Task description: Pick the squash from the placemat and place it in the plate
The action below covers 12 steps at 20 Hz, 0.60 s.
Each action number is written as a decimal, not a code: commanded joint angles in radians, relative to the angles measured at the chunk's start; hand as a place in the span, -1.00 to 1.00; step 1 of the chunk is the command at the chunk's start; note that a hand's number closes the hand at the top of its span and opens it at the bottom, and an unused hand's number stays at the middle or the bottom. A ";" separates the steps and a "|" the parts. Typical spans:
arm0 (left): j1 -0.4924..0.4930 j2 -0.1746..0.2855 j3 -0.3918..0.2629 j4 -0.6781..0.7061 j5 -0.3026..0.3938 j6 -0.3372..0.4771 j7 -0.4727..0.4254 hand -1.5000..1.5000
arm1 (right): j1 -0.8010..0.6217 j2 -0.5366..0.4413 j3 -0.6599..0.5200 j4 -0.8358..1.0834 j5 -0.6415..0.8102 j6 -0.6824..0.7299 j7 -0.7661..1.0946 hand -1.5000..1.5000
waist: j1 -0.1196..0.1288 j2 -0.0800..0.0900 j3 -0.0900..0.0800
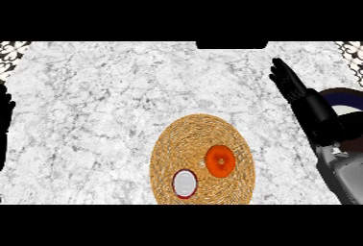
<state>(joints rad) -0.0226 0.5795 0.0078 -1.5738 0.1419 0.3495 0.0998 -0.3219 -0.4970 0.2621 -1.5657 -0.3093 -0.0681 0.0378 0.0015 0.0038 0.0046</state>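
At the far left edge I see only a sliver of black, the left hand [6, 113], cut off by the frame, and I cannot tell whether it is open or closed. The pale marbled table [92, 105] spreads across the view, with a patterned strip showing at its two far corners. Towards the near edge, a little right of the middle, lies the round woven placemat [177, 144]. On its near left part sits a small white round thing with a dark red rim [185, 183]; I cannot say what it is. Just right of that and a bit farther from me, the orange squash [220, 161] rests on the placemat, apart from the white thing and touched by neither hand. Well to the right, the right hand [292, 81] is raised over the table with its fingers straight and close together, pointing away from me and holding nothing. Its grey forearm [344, 175] comes in at the lower right corner. Behind that arm a dark-rimmed plate [346, 98] with a white inner band shows at the right edge, mostly hidden.
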 commanded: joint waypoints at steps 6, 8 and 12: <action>-0.139 -0.088 -0.152 -0.009 -0.001 -0.099 0.009 0.00 | -0.127 0.418 0.043 -0.025 0.179 -0.549 0.070 -1.00 | -0.028 -0.002 -0.008; -0.088 -0.083 -0.142 0.001 0.005 -0.098 0.009 0.00 | -0.115 -0.040 0.194 0.086 0.492 -0.299 0.092 1.00 | -0.041 -0.014 -0.053; -0.117 -0.144 -0.189 0.054 0.011 -0.124 -0.023 0.00 | 0.003 0.354 0.275 0.108 0.589 -0.702 0.199 -1.00 | -0.039 -0.001 -0.009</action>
<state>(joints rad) -0.1265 0.4792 -0.1401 -1.5561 0.1542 0.2461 0.1033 -0.3835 -0.3069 0.4606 -1.4926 0.1509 -0.5502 0.1852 -0.0325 -0.0031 -0.0155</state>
